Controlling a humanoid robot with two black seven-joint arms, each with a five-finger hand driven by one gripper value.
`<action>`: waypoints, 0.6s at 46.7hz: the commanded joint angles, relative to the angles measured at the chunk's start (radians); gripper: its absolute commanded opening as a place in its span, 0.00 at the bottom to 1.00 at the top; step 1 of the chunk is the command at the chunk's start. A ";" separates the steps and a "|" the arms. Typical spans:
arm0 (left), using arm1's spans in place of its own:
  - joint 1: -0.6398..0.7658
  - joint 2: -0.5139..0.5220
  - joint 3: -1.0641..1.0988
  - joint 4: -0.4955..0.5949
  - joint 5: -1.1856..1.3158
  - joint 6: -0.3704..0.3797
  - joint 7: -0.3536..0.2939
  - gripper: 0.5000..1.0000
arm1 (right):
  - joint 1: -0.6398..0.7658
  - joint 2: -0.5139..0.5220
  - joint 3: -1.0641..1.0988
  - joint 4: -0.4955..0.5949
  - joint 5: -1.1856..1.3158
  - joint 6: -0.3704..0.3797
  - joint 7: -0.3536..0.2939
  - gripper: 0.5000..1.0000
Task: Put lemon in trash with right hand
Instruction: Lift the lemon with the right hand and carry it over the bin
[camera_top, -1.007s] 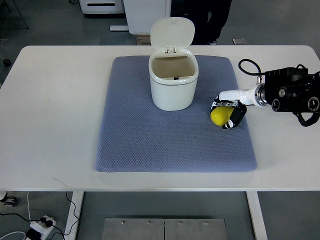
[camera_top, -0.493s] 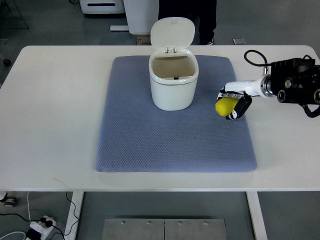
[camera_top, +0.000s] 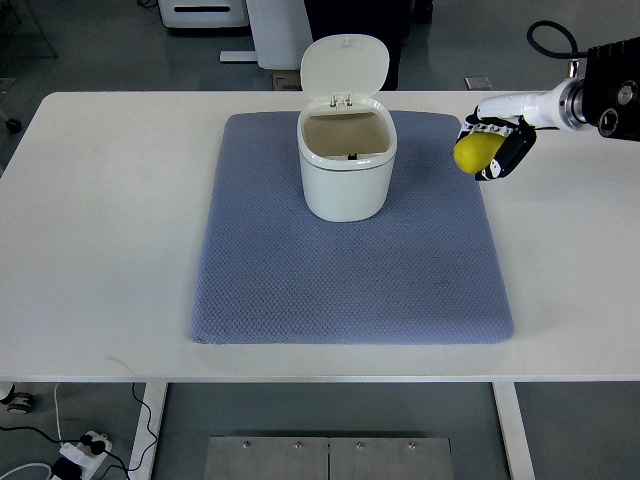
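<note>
Now the right hand (camera_top: 490, 148) has its fingers curled around the yellow lemon (camera_top: 474, 152), over the blue mat's (camera_top: 350, 280) right edge. Beside it the white trash bin (camera_top: 347, 165) stands with its lid up on the desk (camera_top: 100, 200)

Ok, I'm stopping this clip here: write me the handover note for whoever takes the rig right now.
Right hand: shut on the yellow lemon, held by the right edge of the blue-grey quilted mat.
Left hand: not in view.
White plastic trash bin: on the mat, flip lid open and upright, nothing visible inside.
Done: lemon grasped.
Left: carry it left over the bin opening and release it.
</note>
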 joint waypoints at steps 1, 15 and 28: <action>0.000 0.000 0.000 0.001 0.000 0.000 0.000 1.00 | 0.030 -0.001 0.005 0.001 0.002 0.010 -0.001 0.00; 0.000 0.000 0.000 -0.001 0.000 0.000 0.000 1.00 | 0.079 0.008 0.065 -0.001 0.012 0.018 -0.023 0.00; 0.000 0.000 0.000 0.001 0.000 0.000 0.000 1.00 | 0.077 0.024 0.137 -0.007 0.016 0.016 -0.043 0.00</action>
